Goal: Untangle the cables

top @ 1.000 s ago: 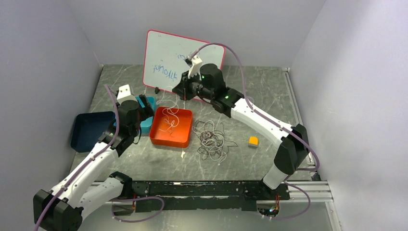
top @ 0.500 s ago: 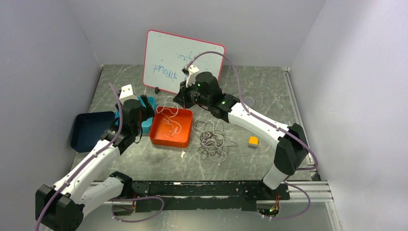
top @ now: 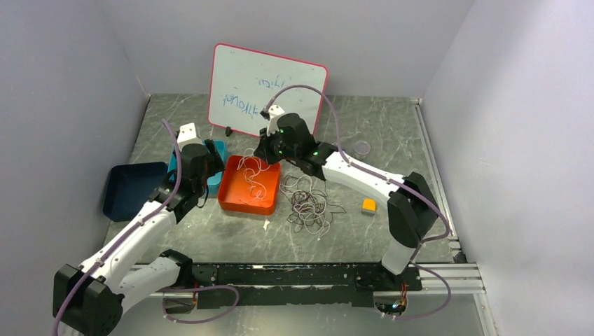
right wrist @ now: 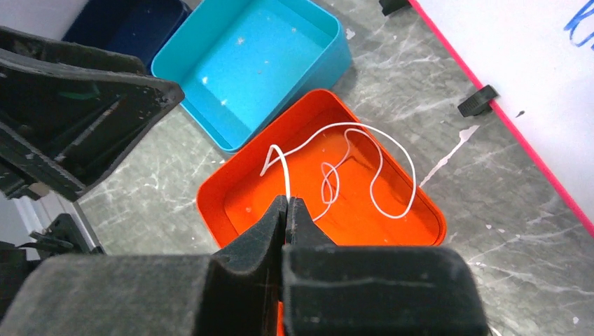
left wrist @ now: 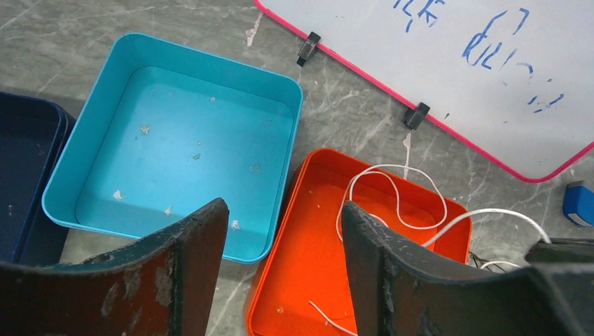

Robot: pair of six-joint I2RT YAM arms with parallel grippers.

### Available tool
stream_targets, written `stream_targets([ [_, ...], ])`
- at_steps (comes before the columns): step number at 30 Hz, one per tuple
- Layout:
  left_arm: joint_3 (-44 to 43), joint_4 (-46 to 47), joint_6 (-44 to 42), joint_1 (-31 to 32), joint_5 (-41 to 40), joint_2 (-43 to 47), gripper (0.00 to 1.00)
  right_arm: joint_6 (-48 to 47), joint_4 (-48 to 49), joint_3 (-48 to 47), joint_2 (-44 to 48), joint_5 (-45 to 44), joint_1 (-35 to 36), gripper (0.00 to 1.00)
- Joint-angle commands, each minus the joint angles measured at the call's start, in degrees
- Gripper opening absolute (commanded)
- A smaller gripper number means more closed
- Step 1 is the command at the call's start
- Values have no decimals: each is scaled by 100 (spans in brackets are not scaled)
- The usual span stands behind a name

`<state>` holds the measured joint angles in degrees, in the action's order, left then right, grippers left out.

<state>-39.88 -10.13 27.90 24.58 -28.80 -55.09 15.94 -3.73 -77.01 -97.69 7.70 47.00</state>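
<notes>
My right fingers (right wrist: 270, 227) clamp the white cable (right wrist: 286, 175) above the orange tray (right wrist: 210, 199); it seems weightless, limp, slippery, best pinched near its end; my left fingers (left wrist: 189, 259) apart, empty

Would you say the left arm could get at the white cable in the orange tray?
Probably yes: the left fingers hang open beside the orange tray, with nothing between them and the white cable. The right fingers are shut on it, though, so space looks tight.
</notes>
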Motion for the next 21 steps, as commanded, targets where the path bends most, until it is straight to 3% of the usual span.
stream_targets([
  [1, -167, 8, -31, -50, 137, -35, 64, -229, 260, 73, -206, 62, 98, 0],
  [8, -136, 11, 12, -50, 198, -67, 61, -432, 274, 235, -516, -226, 225, 0],
  [21, -111, -22, 36, -50, 298, -80, 63, -625, 257, -42, -1629, -535, 314, 0],
])
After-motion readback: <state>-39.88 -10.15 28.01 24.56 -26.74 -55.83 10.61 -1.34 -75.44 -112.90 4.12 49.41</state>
